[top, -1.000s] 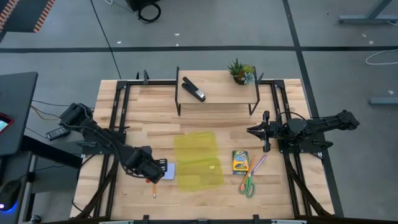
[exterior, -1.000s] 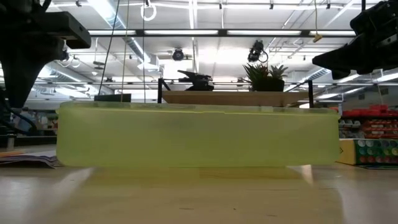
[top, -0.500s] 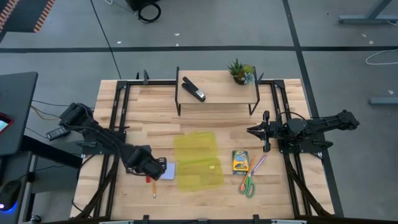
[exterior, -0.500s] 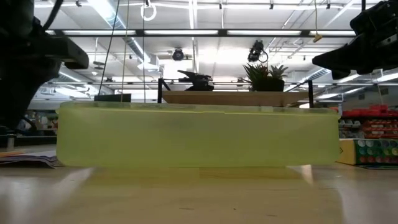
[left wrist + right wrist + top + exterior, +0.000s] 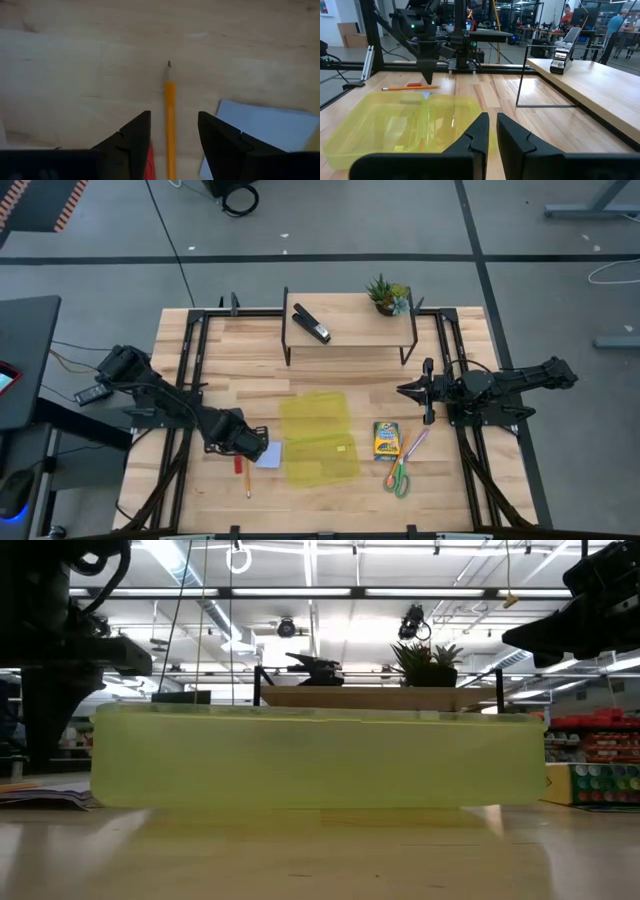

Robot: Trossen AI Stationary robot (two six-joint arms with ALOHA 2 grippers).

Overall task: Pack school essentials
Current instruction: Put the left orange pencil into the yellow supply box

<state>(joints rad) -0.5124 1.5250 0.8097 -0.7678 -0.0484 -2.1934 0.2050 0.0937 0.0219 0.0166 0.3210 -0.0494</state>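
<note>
My left gripper (image 5: 243, 446) is open and hovers near the table's left near corner. In the left wrist view its fingers stand on either side of the orange pencil (image 5: 170, 120) without touching it. The red eraser (image 5: 238, 465) and the pale blue notepad (image 5: 269, 455) lie flat beside the pencil (image 5: 247, 482). The crayon box (image 5: 386, 440), purple pen (image 5: 415, 444) and green-handled scissors (image 5: 398, 477) lie flat to the right of the yellow case (image 5: 318, 438). My right gripper (image 5: 408, 391) is shut and waits above the table's right side.
The open yellow translucent case (image 5: 318, 755) lies mid-table and fills the low view. A raised wooden shelf (image 5: 350, 332) at the far edge carries the black stapler (image 5: 311, 323) and a small plant (image 5: 387, 294). Bare wood shows between shelf and case.
My left gripper has drawn back a little toward the table's far left, away from the near edge. This has uncovered the red eraser and more of the notepad. The objects and my right arm have stayed put.
</note>
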